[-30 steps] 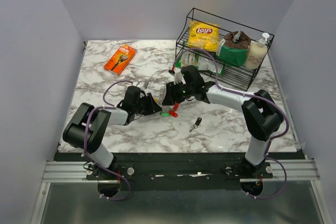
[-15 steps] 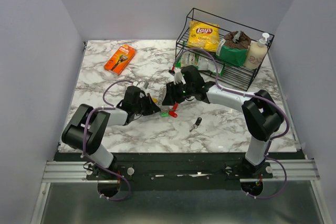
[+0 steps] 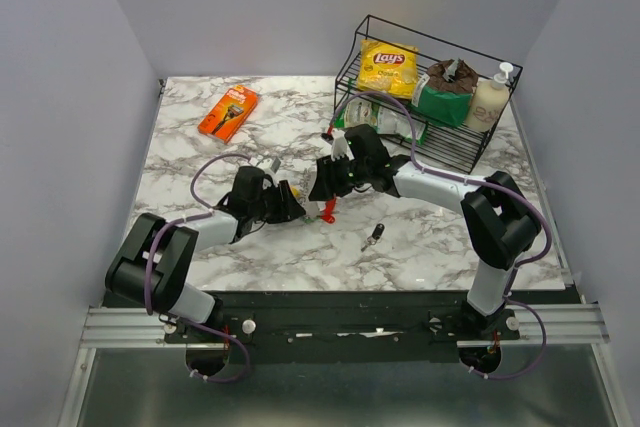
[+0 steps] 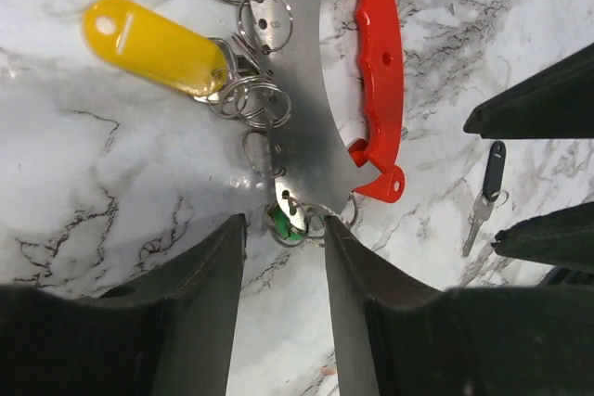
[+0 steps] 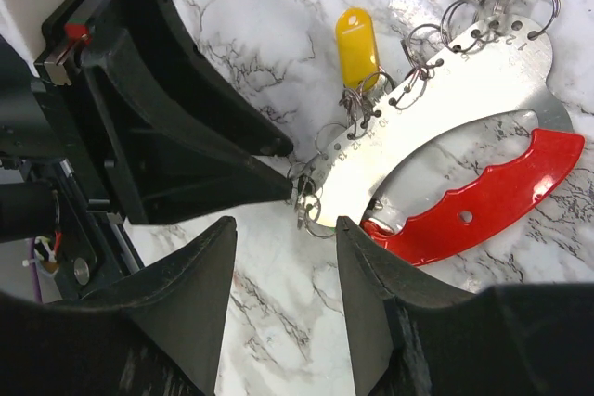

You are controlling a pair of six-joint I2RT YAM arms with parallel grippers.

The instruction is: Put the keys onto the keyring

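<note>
The keyring (image 4: 302, 90) lay flat on the marble table (image 3: 180, 167), midway between the two arms, with its curved red side (image 4: 379, 71) facing the right arm. A row of small split rings (image 4: 264, 20) hung along its grey plate. A yellow-headed key (image 4: 153, 44) was on one of them and rested on the marble just beside the plate.

The left gripper (image 4: 282, 229) had its jaws parted. Its fingers (image 4: 200, 294) stood either side of the keyring's narrow end, where a green key head (image 4: 278, 222) sat in the gap. Neither pad pressed on it, so nothing was clamped. In the right wrist view, one left fingertip reached the rings at that end; whether it touched them I could not tell.

The right gripper (image 5: 286, 226) was also spread, its fingers (image 5: 190, 294) well above the table with nothing held, the tips just short of the keyring's end. A black-headed key (image 4: 489, 183) lay apart on the table, nearer the right arm.
</note>
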